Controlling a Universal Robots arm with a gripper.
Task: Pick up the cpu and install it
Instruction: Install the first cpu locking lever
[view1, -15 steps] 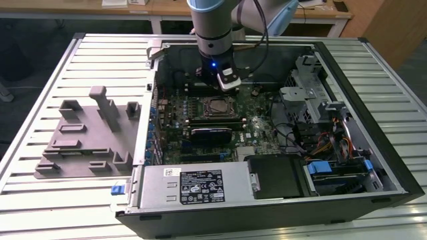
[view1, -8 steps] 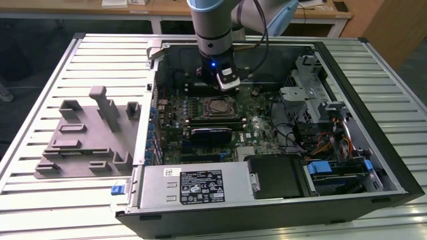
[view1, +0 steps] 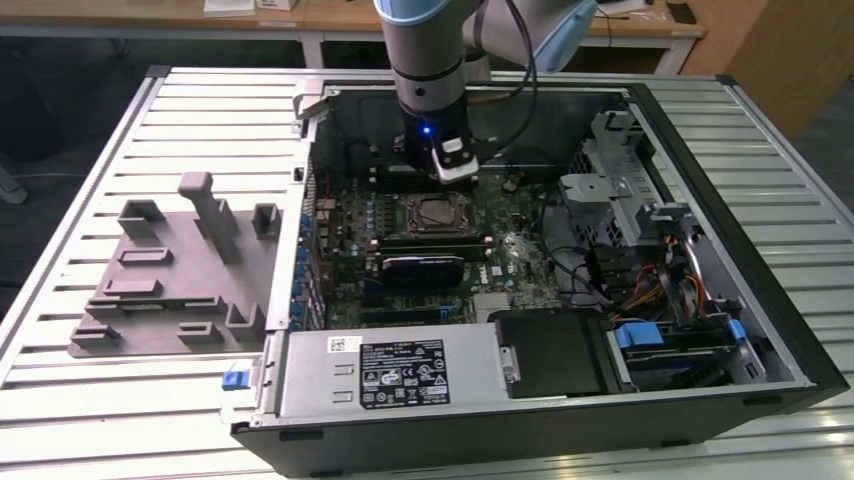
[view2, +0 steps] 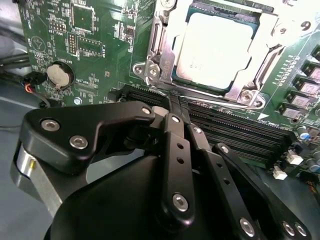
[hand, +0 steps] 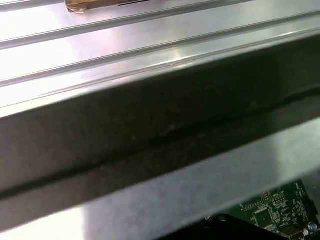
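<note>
One silvery cpu (view2: 215, 50) lay flat in the motherboard socket (view2: 150, 67), ringed by the socket's metal frame, as the second wrist view showed; in the exterior view the same chip (view1: 435, 213) sat near the middle of the green motherboard (view1: 527, 265) inside the open computer case (view1: 747, 300); the claw (view2: 176, 100) held nothing, its two black fingers (view2: 172, 145) pressed together with the tips just short of the socket's near edge, over the black memory slots (view2: 240, 132); a round coin battery (view2: 57, 75) sat on the board well to one side of the socket; the arm (view1: 427, 60) came down from above into the case, its wrist just behind the socket in the exterior view; the power supply (view1: 387, 370) filled the case's near corner; a grey fixture block (view1: 180, 265) rested on the ribbed metal counter (view1: 120, 400) at the exterior view's left, well apart from the case; the first wrist view showed the case wall (hand: 160, 125) and a corner of green board (hand: 275, 210).
</note>
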